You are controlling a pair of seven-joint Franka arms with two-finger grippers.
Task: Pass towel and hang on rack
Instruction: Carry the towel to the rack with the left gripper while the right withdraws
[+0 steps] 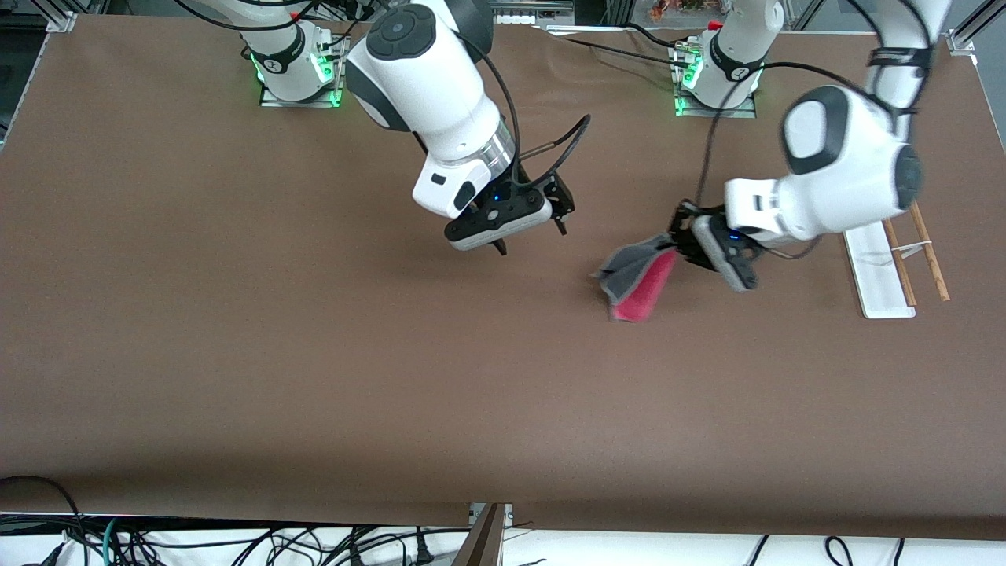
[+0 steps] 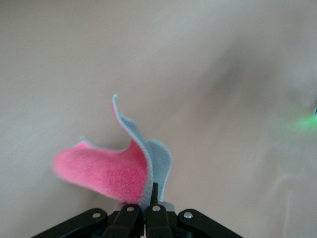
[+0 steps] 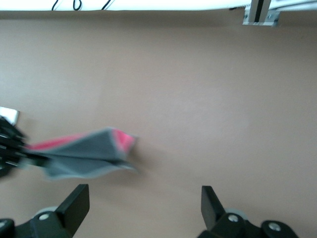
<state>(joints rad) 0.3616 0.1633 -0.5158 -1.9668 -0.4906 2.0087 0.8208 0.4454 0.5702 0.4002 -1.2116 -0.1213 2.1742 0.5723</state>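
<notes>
So I've got the towel [image 1: 638, 277] hanging from my left pincer [image 1: 682, 240], right of centre in the front view, clamped on just one corner with the pink side flopping down over the desk [image 1: 236, 354]. My right pincer [image 1: 528, 229] sits a bit above centre frame with its fingers wide apart and nothing in them, so the towel is all on the left arm. The rack [image 1: 886, 275] is at the right edge, partly tucked under the left arm. My worry: that grip is a thin pinch on soft cloth, so a fast swing could slip it out. The loose end could also snag a rod and tip the rack, or bunch up instead of draping.
</notes>
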